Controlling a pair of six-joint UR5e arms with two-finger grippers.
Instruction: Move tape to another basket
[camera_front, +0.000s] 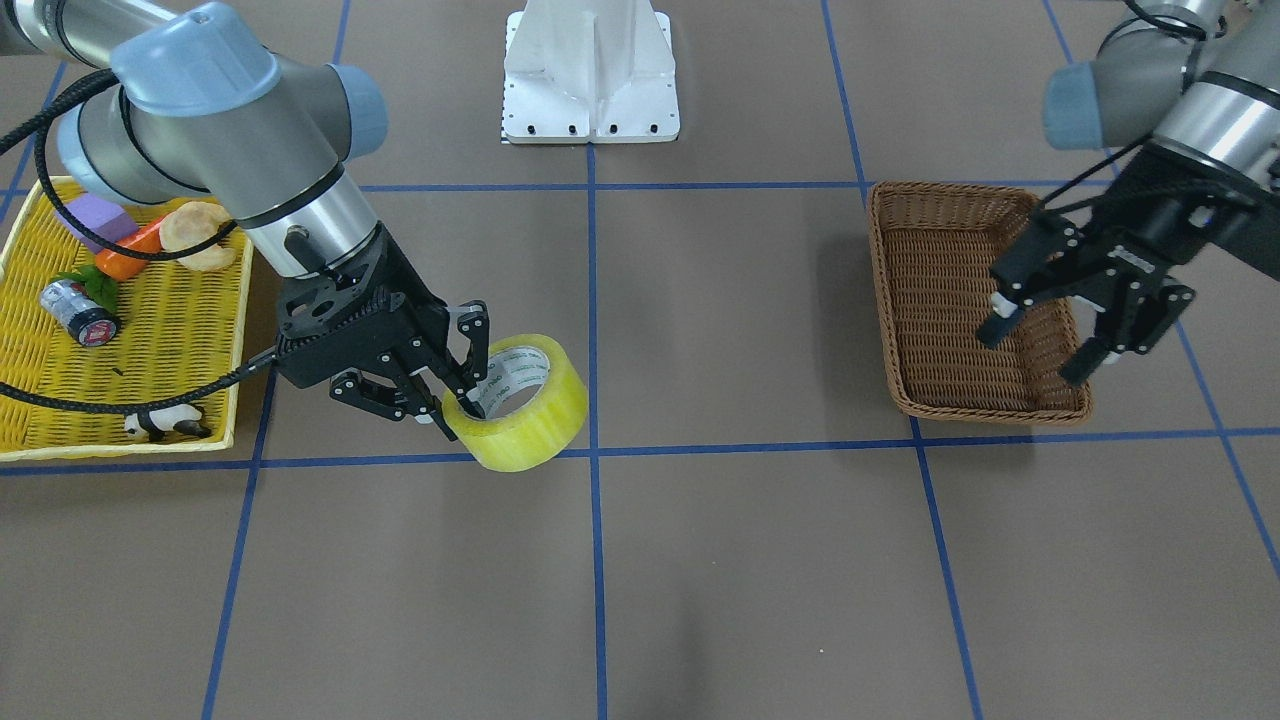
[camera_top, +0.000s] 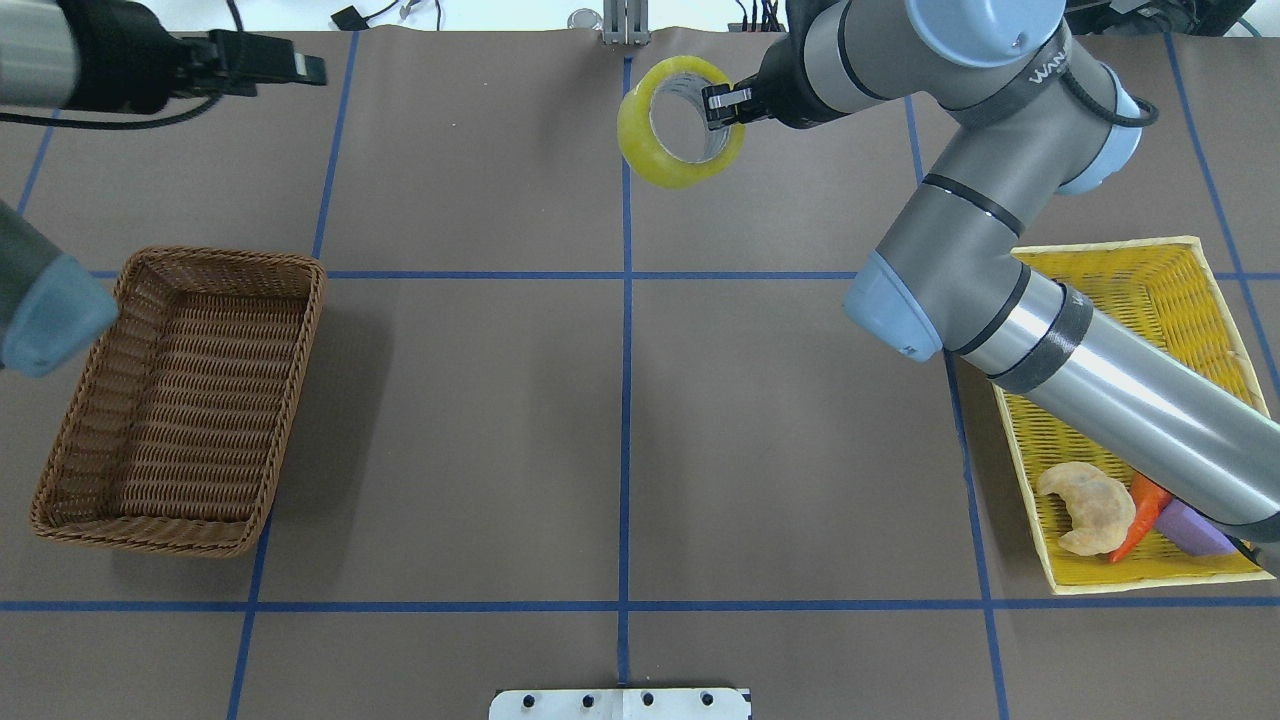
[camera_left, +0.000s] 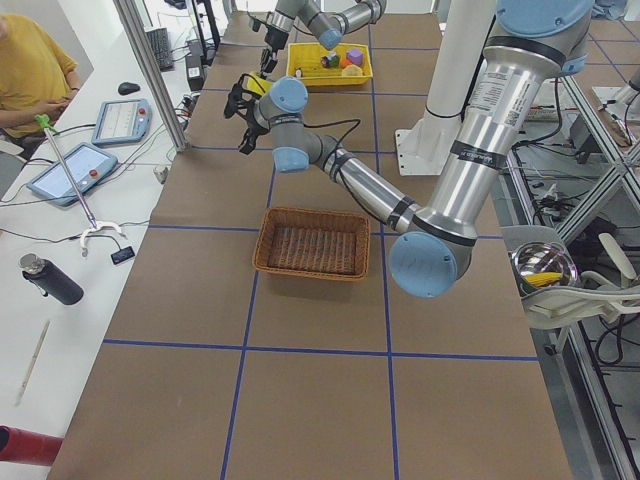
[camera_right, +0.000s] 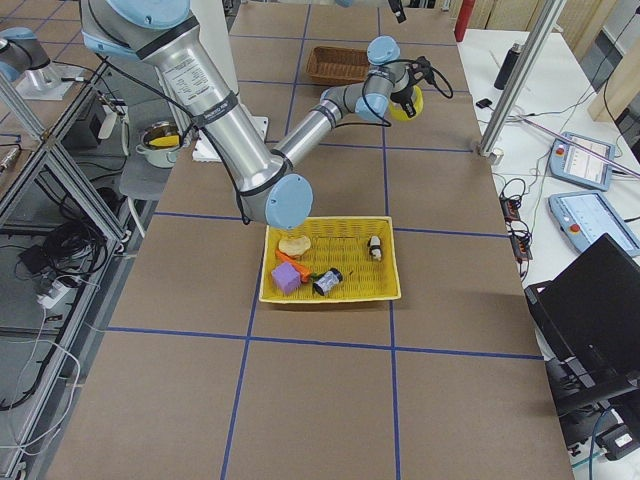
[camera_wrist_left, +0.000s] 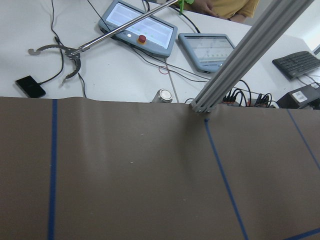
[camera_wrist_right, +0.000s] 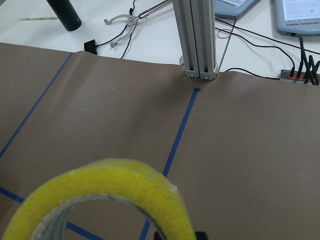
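My right gripper (camera_front: 455, 405) is shut on the tape (camera_front: 520, 405), a yellow-green roll with a white core. One finger sits inside the core and the other outside it. The roll hangs tilted above the table near the centre blue line. It also shows in the overhead view (camera_top: 668, 165) and fills the bottom of the right wrist view (camera_wrist_right: 125, 190). The brown wicker basket (camera_front: 985, 408) stands empty on my left side (camera_top: 180, 390). My left gripper (camera_front: 1035, 350) is open and empty, raised in the air by that basket.
A yellow woven basket (camera_front: 170, 340) on my right side holds a silver can (camera_front: 78, 310), a purple block (camera_front: 98, 218), a carrot (camera_front: 130, 258), a croissant (camera_front: 200, 235) and a panda toy (camera_front: 165, 423). A white mount (camera_front: 590, 75) stands at the robot's base.
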